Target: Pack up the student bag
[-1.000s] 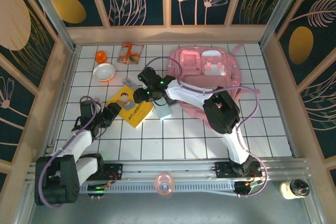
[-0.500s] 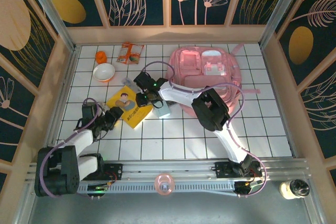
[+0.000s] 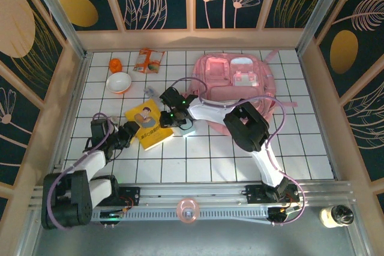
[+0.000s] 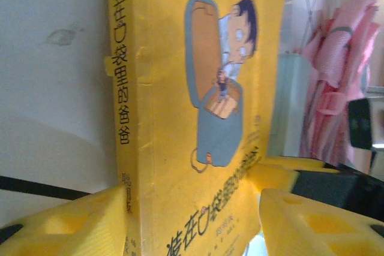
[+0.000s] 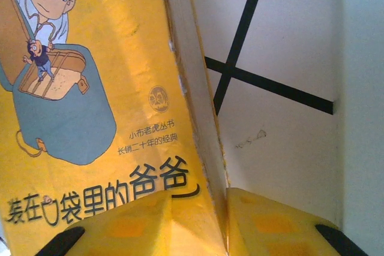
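Right hand point(image 5: 207, 199) pinches the yellow book point(image 3: 147, 127) by its page edge; left hand point(image 4: 192, 208), half-wide, brackets the spine corner, grip unclear; the student bag point(image 3: 237, 82) lies at two o'clock on the table point(image 3: 300, 142), nearer the right hand.

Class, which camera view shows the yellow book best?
The top external view: it takes in nearly the whole book. The left wrist view gives the spine and cover close up; the right wrist view gives part of the cover and the page edge.
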